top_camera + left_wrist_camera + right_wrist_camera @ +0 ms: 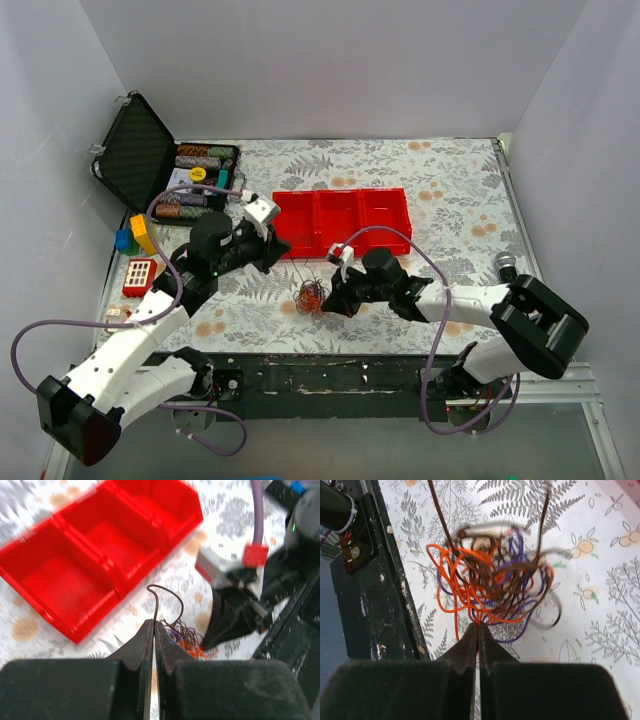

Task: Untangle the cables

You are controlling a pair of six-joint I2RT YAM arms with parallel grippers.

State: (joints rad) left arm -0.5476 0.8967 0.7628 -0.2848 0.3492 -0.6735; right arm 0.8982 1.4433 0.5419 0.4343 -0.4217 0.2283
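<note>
Although both pincers grip strands, the cables (310,296) are one knotted orange, brown and purple clump at the top view's centre, so nearly all untangling looks left. The left gripper (154,625) is pinched shut on a brown cable (156,600); the right gripper (478,628) is closed on the clump's near strands. A red three-compartment bin (340,225) just above may limit pulling room; a poker chip case (135,160) sits upper left.

Plain white walls (330,70) close the top and both sides of the frame, evenly lit. A pale tablecloth (450,180) printed with grey leaves and orange blossoms fills the middle. A dark rail (330,365), perhaps scuffed metal, edges its lower side.
</note>
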